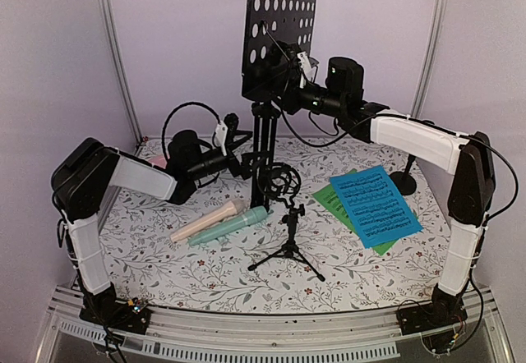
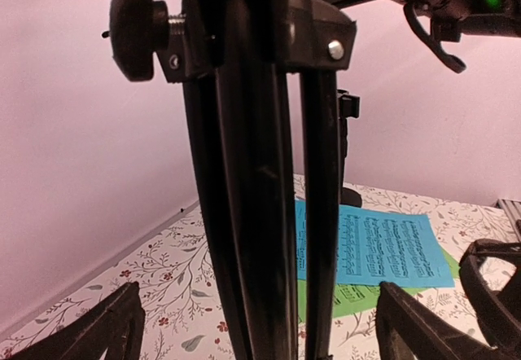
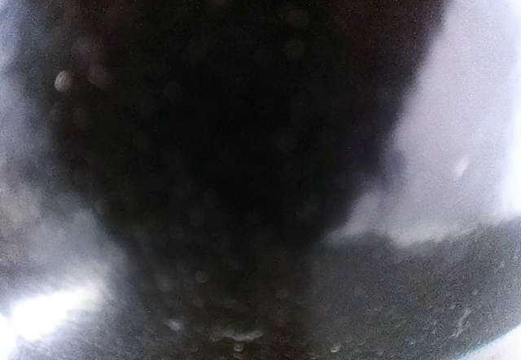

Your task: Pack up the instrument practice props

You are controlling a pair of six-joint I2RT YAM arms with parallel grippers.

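The black perforated music rack (image 1: 279,18) stands upright at the back centre. Its tripod legs (image 2: 260,213) are folded together. My right gripper (image 1: 289,69) is at the rack's lower edge and appears shut on it; its wrist view is filled by a dark blur. My left gripper (image 2: 256,331) is open and straddles the folded legs without touching them; it also shows in the top view (image 1: 240,162). The beige microphone (image 1: 205,221) and mint microphone (image 1: 232,225) lie side by side. The blue sheet (image 1: 374,203) lies on the green sheet (image 1: 333,200). A small black microphone tripod (image 1: 289,252) stands at the centre.
A second small black stand base (image 1: 404,182) sits at the back right by the wall. The table has a floral cloth (image 1: 164,273). A clamp knob (image 2: 134,28) sticks out at the top of the legs. Walls close in at the left, back and right.
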